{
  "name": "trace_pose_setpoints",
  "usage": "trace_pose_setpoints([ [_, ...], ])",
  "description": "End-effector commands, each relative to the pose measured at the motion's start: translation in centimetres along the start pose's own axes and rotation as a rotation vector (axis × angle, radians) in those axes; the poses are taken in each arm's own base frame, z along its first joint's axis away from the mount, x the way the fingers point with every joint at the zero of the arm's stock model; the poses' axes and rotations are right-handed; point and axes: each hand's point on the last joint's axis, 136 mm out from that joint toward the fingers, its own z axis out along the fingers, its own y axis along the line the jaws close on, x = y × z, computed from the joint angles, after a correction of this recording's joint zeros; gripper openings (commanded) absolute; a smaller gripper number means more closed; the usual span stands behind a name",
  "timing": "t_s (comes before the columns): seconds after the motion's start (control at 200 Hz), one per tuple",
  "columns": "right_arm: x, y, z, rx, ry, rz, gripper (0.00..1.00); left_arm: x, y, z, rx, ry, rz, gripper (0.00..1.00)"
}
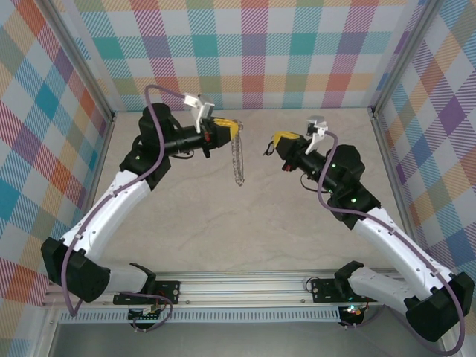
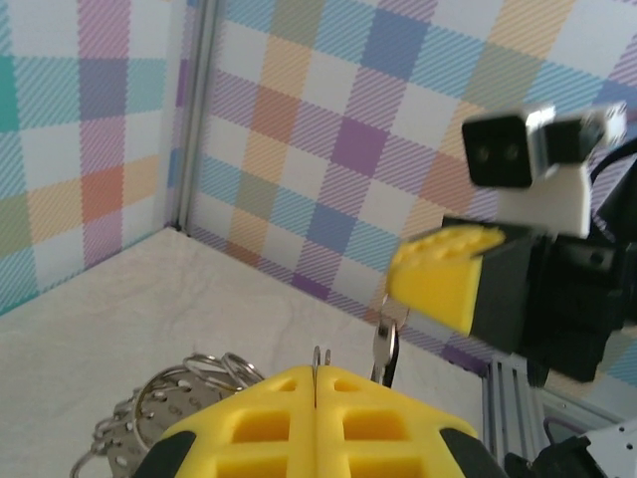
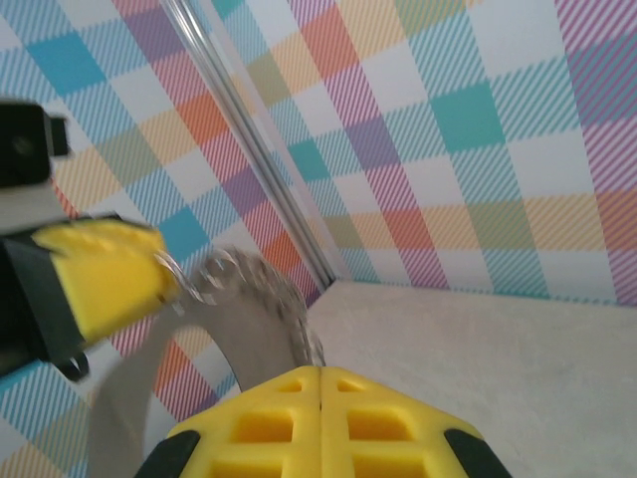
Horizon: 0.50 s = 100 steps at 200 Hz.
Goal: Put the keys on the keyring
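Left claw (image 1: 227, 128) is clamped shut on the keyring (image 1: 238, 160), which is hung just below its tips, probably so it can be threaded. Right claw (image 1: 277, 141) is pinched shut on the key (image 2: 384, 344) — dangled just under its fingertips, well apart from the ring.

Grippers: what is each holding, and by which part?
Left gripper pinches the keyring by its top edge, the hoop hanging below. Right gripper pinches the key at its fingertips; which end is too small to tell.
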Motion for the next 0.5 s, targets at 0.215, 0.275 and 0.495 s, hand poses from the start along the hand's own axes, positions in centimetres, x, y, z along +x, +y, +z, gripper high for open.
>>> trace_pose_setpoints([
  [0.215,-4.8,0.7,0.7,-0.139,-0.132,0.022,0.0,0.7,-2.3,2.1,0.055,-0.001,0.228,0.0],
  [0.275,-4.6,0.7,0.9,-0.17,-0.13,0.03,0.0,0.6,-2.6,2.0,0.052,-0.018,0.25,0.0],
  [0.495,-4.0,1.3,0.6,-0.25,-0.153,0.049,0.0,-0.3,-3.7,1.5,0.061,-0.074,0.299,0.0],
])
